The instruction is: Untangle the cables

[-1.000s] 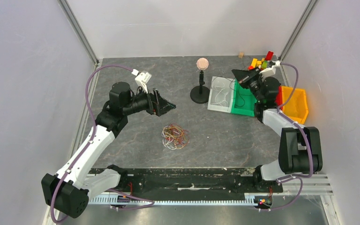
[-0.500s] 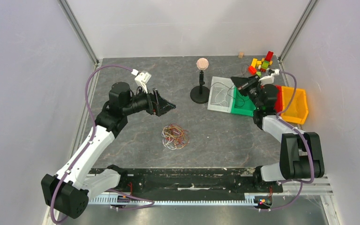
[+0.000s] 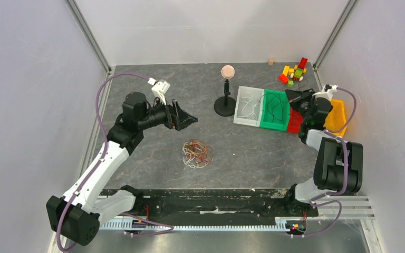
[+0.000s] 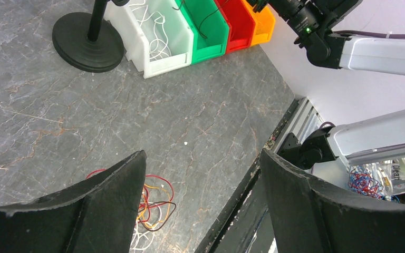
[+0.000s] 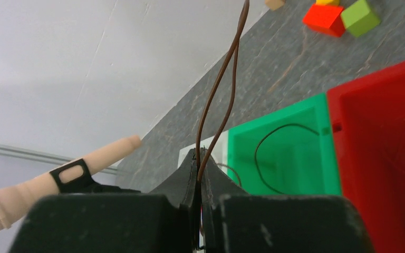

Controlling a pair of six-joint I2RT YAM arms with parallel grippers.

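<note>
The cables (image 3: 197, 153) lie as a small tangle of red, orange, white and dark wires on the grey table, centre front. They also show in the left wrist view (image 4: 150, 203), partly hidden behind a finger. My left gripper (image 3: 190, 120) is open and empty, raised behind and left of the tangle; in its own view (image 4: 203, 158) the jaws stand wide apart. My right gripper (image 3: 293, 95) is shut on a thin brown wire (image 5: 227, 79), which loops up out of the closed tips (image 5: 199, 158). It hovers at the back right, over the red bin.
A row of bins stands at the back right: white (image 3: 245, 123) holding white wire, green (image 3: 271, 125) holding a dark wire (image 5: 274, 137), red (image 3: 294, 122) and orange (image 3: 338, 120). A black stand with a beige ball (image 3: 225, 97) is left of them. Coloured blocks (image 3: 292, 71) lie in the far corner.
My right gripper has swung right, from over the white and green bins to over the red bin, with the brown wire in it. The left arm and the tangle have not moved.
</note>
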